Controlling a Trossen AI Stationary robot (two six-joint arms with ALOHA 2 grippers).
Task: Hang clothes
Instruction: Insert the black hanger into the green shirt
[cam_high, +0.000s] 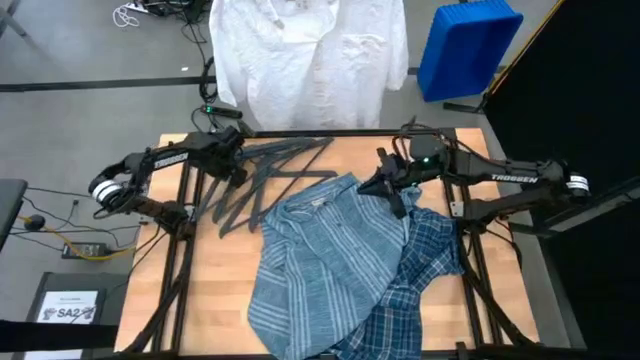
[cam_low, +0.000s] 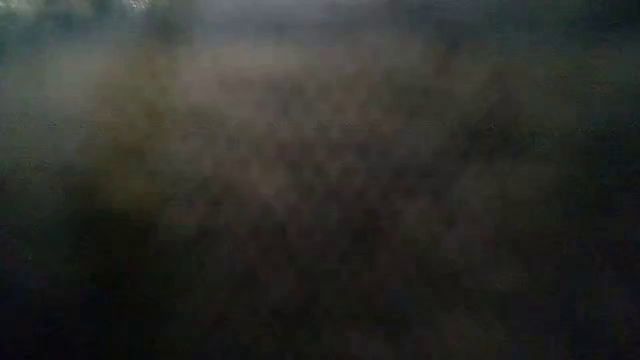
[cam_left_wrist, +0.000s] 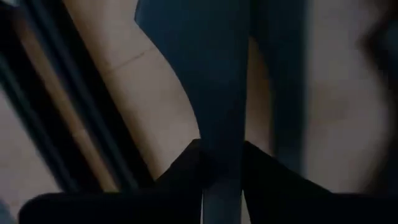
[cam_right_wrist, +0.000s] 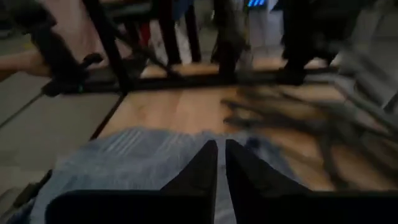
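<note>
High view shows the wooden counter (cam_high: 215, 300) with both arms reaching in over its far half. Largest of the things is the white shirt (cam_high: 310, 55), which hangs spread out beyond the counter's far edge, well apart from the other two. The striped shirt (cam_high: 325, 260) lies crumpled across the middle of the counter, its collar toward the far edge, and it overlaps the plaid shirt (cam_high: 425, 265), which lies beside it on the right and reaches the near edge. A blue bin (cam_high: 465, 45) stands on the floor past the counter's far right corner. A heap of dark hangers (cam_high: 265, 175) lies on the far left part of the counter, just beside the striped shirt. The left gripper (cam_high: 235, 165) sits at the left end of that heap; in the left wrist view its fingers (cam_left_wrist: 180, 168) stand on either side of a dark hanger bar, gripping it. The right gripper (cam_high: 385, 185) hovers at the striped shirt's far right corner; in the right wrist view its fingers (cam_right_wrist: 202, 165) are closed almost tip to tip over the striped cloth, holding nothing visible. Low view is a dark blur.
</note>
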